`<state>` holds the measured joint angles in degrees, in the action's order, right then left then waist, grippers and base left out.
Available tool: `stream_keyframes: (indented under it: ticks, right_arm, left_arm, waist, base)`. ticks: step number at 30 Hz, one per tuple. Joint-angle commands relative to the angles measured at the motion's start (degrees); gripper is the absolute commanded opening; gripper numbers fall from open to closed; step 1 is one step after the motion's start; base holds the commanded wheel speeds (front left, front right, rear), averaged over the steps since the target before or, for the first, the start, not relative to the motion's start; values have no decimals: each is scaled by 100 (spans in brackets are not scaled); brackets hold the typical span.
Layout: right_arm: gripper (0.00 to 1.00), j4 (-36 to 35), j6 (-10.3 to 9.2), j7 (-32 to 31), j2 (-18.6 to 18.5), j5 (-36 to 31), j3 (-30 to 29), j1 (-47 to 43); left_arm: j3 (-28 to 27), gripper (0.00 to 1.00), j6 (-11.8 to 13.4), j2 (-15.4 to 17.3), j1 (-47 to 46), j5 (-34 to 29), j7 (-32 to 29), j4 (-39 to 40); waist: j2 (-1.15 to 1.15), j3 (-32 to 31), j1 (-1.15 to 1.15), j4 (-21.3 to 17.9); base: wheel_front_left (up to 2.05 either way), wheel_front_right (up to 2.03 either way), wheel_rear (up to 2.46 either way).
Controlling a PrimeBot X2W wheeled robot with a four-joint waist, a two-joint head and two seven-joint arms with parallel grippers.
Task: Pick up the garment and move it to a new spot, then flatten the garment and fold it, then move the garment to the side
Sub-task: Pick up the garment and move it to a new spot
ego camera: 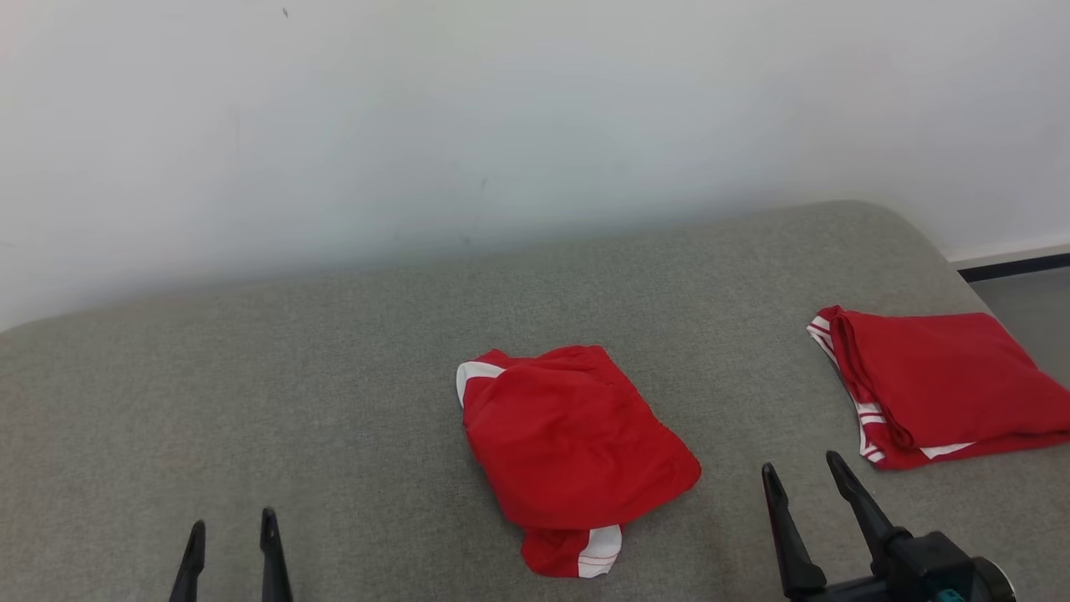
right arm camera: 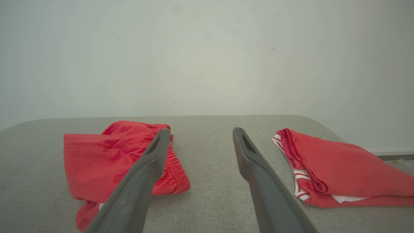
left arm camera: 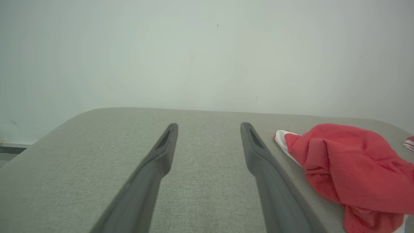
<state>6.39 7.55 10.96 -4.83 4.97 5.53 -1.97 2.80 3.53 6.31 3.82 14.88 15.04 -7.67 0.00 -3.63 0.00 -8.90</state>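
A crumpled red garment with white trim (ego camera: 573,451) lies in a loose heap in the middle of the grey cushioned surface (ego camera: 292,385). It also appears at the right of the left wrist view as the red garment (left arm camera: 352,171) and at the left of the right wrist view as the red garment (right arm camera: 113,161). My left gripper (ego camera: 231,528) stands open at the lower left, well left of the heap, with nothing between its fingers (left arm camera: 161,152). My right gripper (ego camera: 801,470) stands open at the lower right, just right of the heap, also empty.
A second red garment with white stripes (ego camera: 936,385) lies neatly folded at the right edge of the surface, seen too as the folded garment (right arm camera: 333,171). A pale wall (ego camera: 501,125) rises behind the surface. Floor and a dark baseboard (ego camera: 1011,267) show at the far right.
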Motion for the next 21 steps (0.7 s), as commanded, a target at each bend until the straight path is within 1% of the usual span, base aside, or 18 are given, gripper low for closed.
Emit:
stream_keyframes:
  ticks: [1, 5, 13, 17, 21]
  right_arm:
    - [100, 54, -16, 32, 3, -33, -45, -77]
    - [100, 266, -16, 103, -2, -66, -180, -134]
    - [100, 718, -16, 213, -143, -104, -182, -57]
    - [100, 833, -16, 260, -148, -99, -161, -52]
    - [100, 876, -16, 305, -100, -85, -204, -91]
  left_arm:
    - [-84, 100, -33, -15, 132, -65, 15, 65]
    - [-365, 100, -222, -82, 429, -141, 15, 211]
    - [-711, 100, -597, -212, 832, -361, 16, 245]
    - [-830, 100, -718, -274, 958, -394, 16, 240]
    - [-938, 100, -779, -317, 984, -429, 16, 226]
  waist:
    - [0, -45, 0, 34]
    - [0, -98, 0, 87]
    - [0, -138, 0, 202]
    - [0, -121, 0, 245]
    - [0, -95, 0, 270]
  base:
    - [0, 0, 0]
    - [0, 0, 0]
    - [0, 0, 0]
    - [0, 0, 0]
    - [0, 0, 0]
